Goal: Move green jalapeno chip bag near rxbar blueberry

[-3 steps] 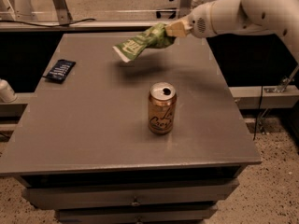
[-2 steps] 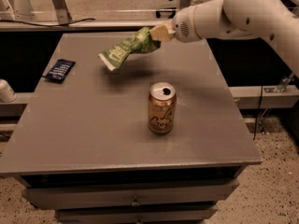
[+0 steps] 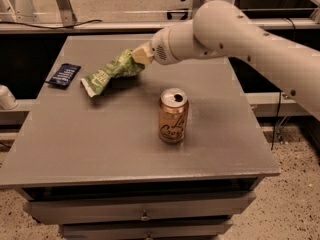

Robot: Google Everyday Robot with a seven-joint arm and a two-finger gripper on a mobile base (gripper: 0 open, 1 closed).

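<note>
The green jalapeno chip bag (image 3: 109, 74) is a crinkled light-green bag with a white end seam. It hangs tilted, its right end held by my gripper (image 3: 138, 58), its left end low over the table. My gripper is shut on the bag, at the end of the white arm reaching in from the right. The rxbar blueberry (image 3: 64, 75) is a flat dark navy wrapper lying at the table's left edge, a short way left of the bag's lower end.
A tan-gold drink can (image 3: 173, 115) stands upright near the middle of the grey table (image 3: 125, 149). A white object (image 3: 6, 98) sits off the table's left edge. Drawers are below the front edge.
My gripper has carried the bag leftward and downward, closer to the navy bar. The can and bar have not moved.
</note>
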